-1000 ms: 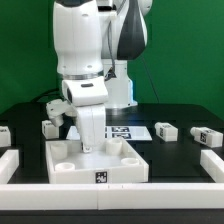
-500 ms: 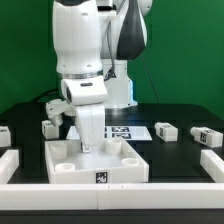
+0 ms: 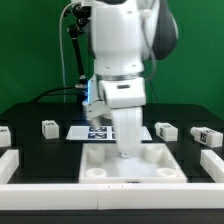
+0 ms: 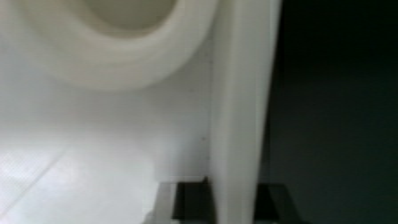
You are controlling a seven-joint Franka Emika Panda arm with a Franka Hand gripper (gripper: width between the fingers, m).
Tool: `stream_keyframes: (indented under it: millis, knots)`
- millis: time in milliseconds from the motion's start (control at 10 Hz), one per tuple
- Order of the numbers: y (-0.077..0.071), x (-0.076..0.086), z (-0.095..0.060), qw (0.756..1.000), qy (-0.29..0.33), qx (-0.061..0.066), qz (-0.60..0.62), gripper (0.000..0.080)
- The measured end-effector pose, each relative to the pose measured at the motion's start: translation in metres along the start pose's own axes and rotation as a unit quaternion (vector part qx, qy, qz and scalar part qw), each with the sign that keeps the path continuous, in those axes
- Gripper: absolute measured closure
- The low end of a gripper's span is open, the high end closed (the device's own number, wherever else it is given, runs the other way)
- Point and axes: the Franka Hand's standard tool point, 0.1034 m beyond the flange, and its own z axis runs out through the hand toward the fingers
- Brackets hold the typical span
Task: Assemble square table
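Note:
The white square table top [image 3: 100, 166] lies on the black table, with round leg sockets at its corners. My gripper [image 3: 128, 150] reaches straight down onto it near the middle of its far edge. In the wrist view my gripper [image 4: 231, 202] has its two dark fingers [image 4: 189, 203] on either side of the top's raised rim [image 4: 244, 110], shut on it. One socket [image 4: 125, 30] shows beside the rim. Short white tagged legs lie apart: one [image 3: 48, 128] at the exterior view's left, one [image 3: 3, 134] at the far left edge, and two [image 3: 165, 131] [image 3: 207, 136] at the right.
The marker board [image 3: 88, 131] lies behind the top, partly hidden by the arm. Low white border rails run along the front [image 3: 110, 196], the left [image 3: 8, 160] and the right [image 3: 212, 161]. A green wall stands behind.
The arm and the table top have moved to the exterior view's right. The tag on the top's front wall no longer shows. The legs have not moved.

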Motion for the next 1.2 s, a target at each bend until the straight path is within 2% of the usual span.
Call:
stream_keyframes:
  millis: [500, 800, 900, 1000, 1100, 1200]
  knots:
    - [0.005, 0.040, 0.006, 1.000, 0.003, 0.001, -0.003, 0.0742]
    - [0.005, 0.043, 0.006, 1.000, 0.004, -0.002, -0.003, 0.0742]
    - [0.005, 0.043, 0.006, 1.000, 0.004, -0.002, -0.003, 0.0643]
    - [0.005, 0.042, 0.006, 1.000, 0.004, -0.002, -0.003, 0.0643]
    - [0.005, 0.042, 0.007, 1.000, 0.004, -0.002, -0.002, 0.0429]
    - [0.005, 0.042, 0.006, 1.000, 0.004, -0.002, -0.002, 0.0254]
